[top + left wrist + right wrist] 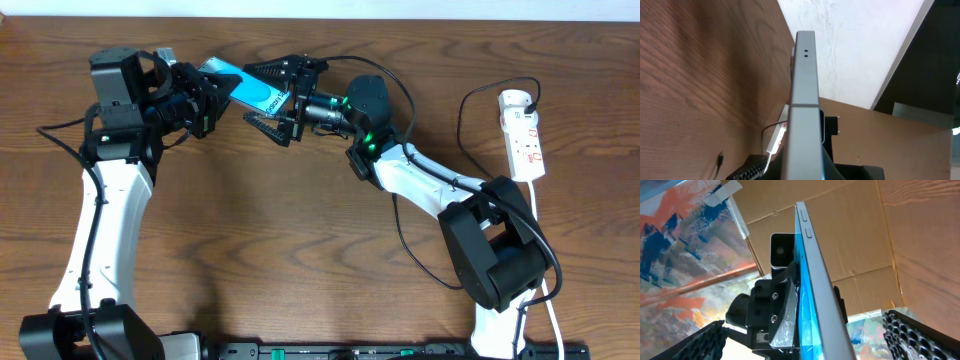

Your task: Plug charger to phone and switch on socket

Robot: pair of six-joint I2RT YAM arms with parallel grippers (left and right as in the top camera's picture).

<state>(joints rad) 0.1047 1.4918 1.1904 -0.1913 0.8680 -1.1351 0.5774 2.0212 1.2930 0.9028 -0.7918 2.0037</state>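
"Toward the upper left of the overhead frame, where was the flat rectangular smartphone with the light-blue screen [243,86]?"

"Held up over the brown wooden table [300,230], between the two arms. The left gripper [208,100] had its jaws clamped on the phone's left end. In the right wrist view its dark fingers [782,315] pressed against the phone's faces."

"And the right gripper [262,95]?"

"Its jaws stood wide apart, one finger above the phone's right end and one below it in the overhead frame. In its own camera the ribbed pads [705,340] sat at the lower corners. The phone's grey edge ran up the middle, touching neither."

"The elongated white power strip with red marks [524,135]?"

"Flat at the upper right of the frame, well apart from the phone. The thin black charger cable [463,115] looped out leftward from its top end. I couldn't tell where its connector tip lay."
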